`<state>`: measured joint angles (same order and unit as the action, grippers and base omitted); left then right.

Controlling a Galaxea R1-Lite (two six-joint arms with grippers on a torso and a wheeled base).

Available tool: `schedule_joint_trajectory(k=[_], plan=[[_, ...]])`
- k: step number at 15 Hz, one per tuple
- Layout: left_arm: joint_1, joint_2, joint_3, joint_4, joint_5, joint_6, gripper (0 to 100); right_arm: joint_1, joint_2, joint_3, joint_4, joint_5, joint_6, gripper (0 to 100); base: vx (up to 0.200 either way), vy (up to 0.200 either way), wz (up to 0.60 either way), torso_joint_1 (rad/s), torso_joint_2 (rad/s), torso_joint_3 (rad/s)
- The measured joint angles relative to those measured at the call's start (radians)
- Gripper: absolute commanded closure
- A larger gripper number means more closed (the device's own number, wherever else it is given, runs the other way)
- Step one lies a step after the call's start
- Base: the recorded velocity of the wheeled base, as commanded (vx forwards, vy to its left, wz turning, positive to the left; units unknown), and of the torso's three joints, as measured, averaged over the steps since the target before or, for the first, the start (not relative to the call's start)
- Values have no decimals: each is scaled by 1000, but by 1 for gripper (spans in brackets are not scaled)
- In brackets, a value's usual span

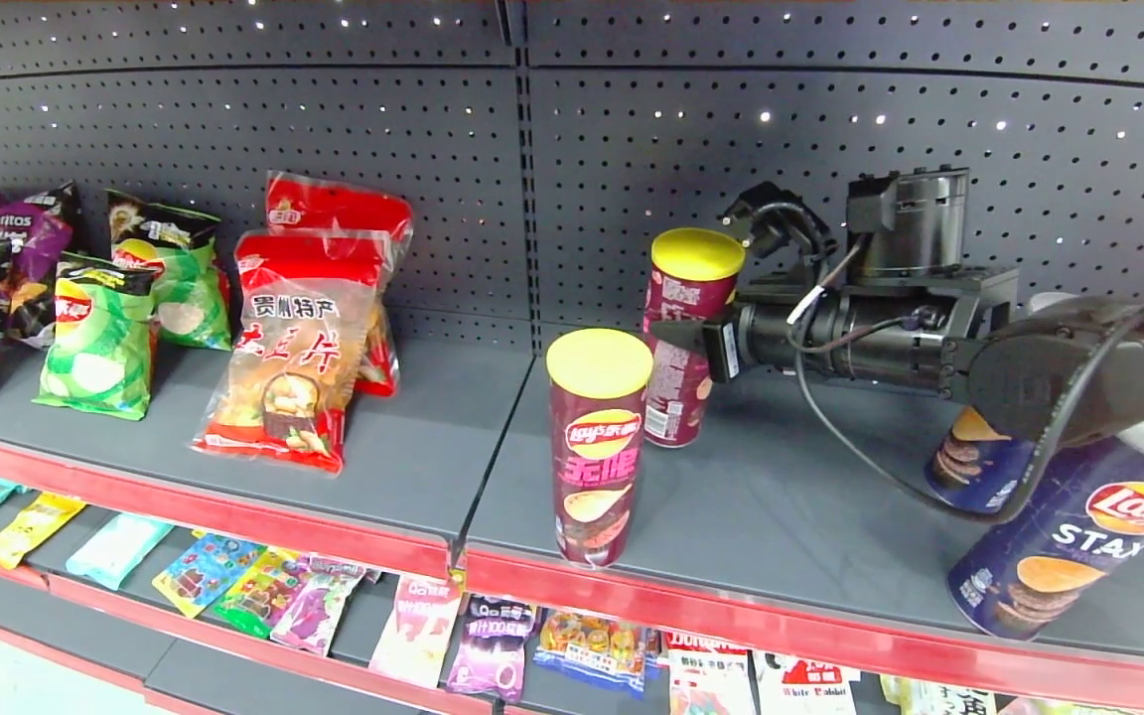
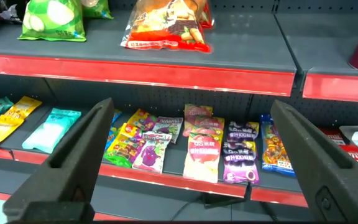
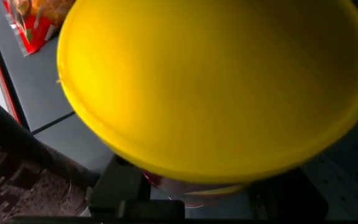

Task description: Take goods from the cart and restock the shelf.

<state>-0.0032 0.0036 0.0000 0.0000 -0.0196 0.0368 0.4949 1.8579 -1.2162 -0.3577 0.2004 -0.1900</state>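
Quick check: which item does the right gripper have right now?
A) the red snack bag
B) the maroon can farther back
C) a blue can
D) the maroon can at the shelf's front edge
B: in the head view the right gripper is closed around the rear maroon can, while the front maroon can stands free near the edge of the shelf.

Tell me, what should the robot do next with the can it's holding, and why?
Probably keep hold and lower it into place behind the front can before letting go: the held can is still being moved and isn't set down yet.
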Motion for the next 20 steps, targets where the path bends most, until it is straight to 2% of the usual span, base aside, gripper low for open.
schedule_joint_trajectory(k=[6, 20], plan=[[0, 0, 0, 0, 0, 0, 0, -1, 86, -79, 0, 47, 3, 100, 0, 0, 0, 0, 0, 0], [0, 0, 0, 0, 0, 0, 0, 6, 174, -149, -2, 93, 5, 100, 0, 0, 0, 0, 0, 0]])
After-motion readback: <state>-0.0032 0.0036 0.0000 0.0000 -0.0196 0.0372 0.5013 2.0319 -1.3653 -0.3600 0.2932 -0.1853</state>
